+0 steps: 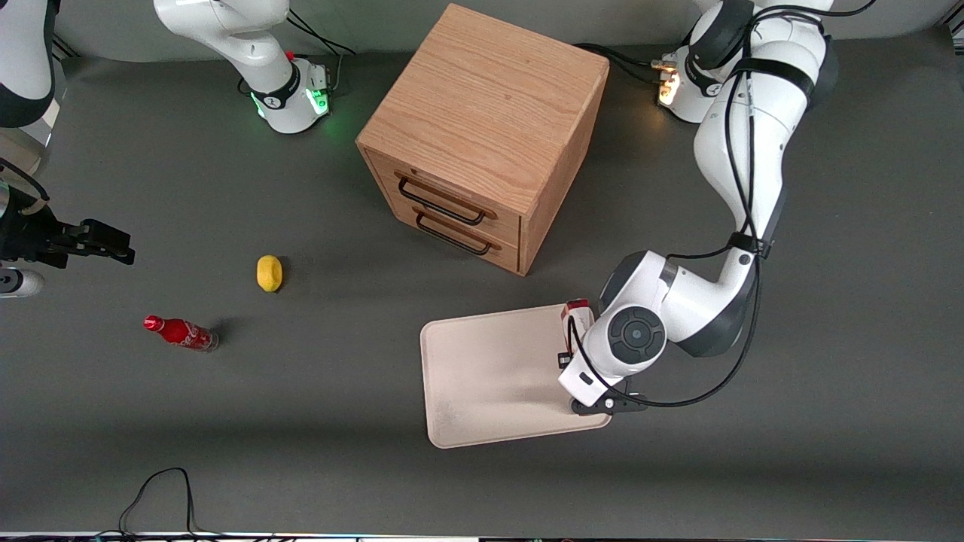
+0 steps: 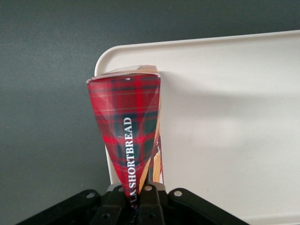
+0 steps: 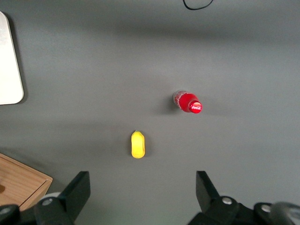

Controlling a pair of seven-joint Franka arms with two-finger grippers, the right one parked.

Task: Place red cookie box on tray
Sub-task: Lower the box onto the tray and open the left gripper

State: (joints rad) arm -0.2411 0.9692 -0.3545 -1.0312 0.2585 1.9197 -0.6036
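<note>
the gripper point(image 2: 140, 199) is covered by the arm's wrist in the front view, and the picture's edge cuts off its fingers in the wrist view. most of the red cookie box point(image 1: 576, 316) hides under that wrist; only one end shows. the wrist also hides a corner of the tray point(image 1: 482, 376). the wooden drawer cabinet point(image 3: 21, 180) is cropped to one corner in the right wrist view.

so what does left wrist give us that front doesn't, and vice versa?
Left wrist only: the red cookie box's tartan face with SHORTBREAD lettering, held in the gripper, jaws shut on it, over the tray's corner rim. Front only: wooden drawer cabinet, lemon, red soda bottle, most of the tray outline. Both: box, tray, gripper at the tray's edge.
</note>
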